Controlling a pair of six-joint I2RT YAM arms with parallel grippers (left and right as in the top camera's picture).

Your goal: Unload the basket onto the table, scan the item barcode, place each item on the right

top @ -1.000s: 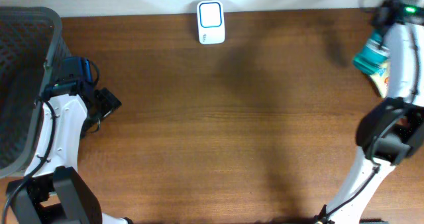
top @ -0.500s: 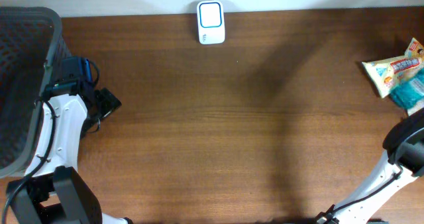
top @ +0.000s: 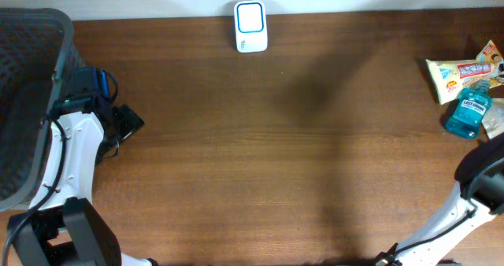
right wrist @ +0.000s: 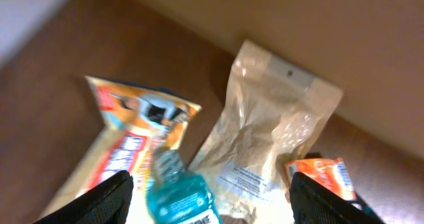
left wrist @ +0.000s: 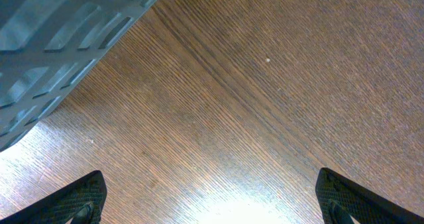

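A white barcode scanner [top: 250, 26] stands at the table's far edge. At the far right lies a blue mouthwash bottle [top: 470, 111] [right wrist: 180, 199], resting against a printed snack packet [top: 459, 75] [right wrist: 130, 147]. My right gripper [right wrist: 215, 204] hovers above this pile, open and holding nothing; the bottle lies between its fingers below. In the overhead view only the right arm's lower links [top: 482, 179] show. My left gripper [top: 130, 120] [left wrist: 212, 207] stands wide open over bare wood at the left.
A dark mesh basket [top: 27, 77] [left wrist: 53, 38] sits at the far left beside the left arm. A crinkled clear bag [right wrist: 268, 134] and an orange packet [right wrist: 324, 176] lie next to the bottle, near the table's right edge.
The right arm has swung off the right edge. The blue bottle it carried now lies on the table by the snack packet, and the right gripper has opened. The left arm is still.
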